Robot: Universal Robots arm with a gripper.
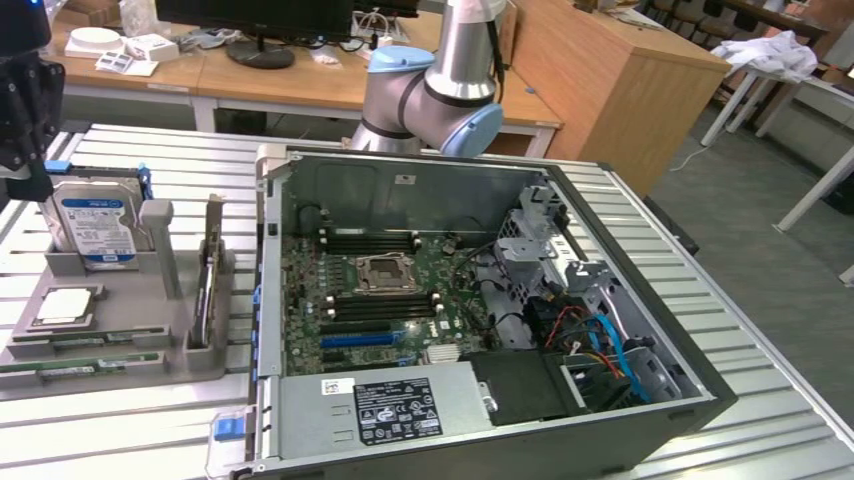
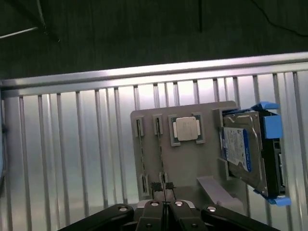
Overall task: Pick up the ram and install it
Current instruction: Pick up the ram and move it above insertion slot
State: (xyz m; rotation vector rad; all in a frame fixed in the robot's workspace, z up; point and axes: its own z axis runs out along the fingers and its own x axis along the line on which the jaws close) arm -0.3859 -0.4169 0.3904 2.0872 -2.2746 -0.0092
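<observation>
The ram (image 1: 83,345) is a thin green stick lying in a front slot of the grey holder (image 1: 127,320), at the exterior view's left. A second green stick (image 1: 64,368) lies just in front of it. My gripper (image 1: 27,130) hangs high above the holder's far left end, well clear of both sticks. In the wrist view the gripper (image 2: 162,188) is shut with nothing in it, looking down on the holder (image 2: 192,168). The open computer case (image 1: 627,400) shows black memory slots (image 1: 380,305) beside the CPU socket (image 1: 383,270).
The holder also carries a hard drive (image 1: 96,228) with a blue label, a silver CPU chip (image 1: 67,305) and an upright card (image 1: 208,285). The case wall (image 1: 267,300) stands right next to the holder. Desks (image 1: 267,75) stand behind the slatted metal table (image 1: 120,420).
</observation>
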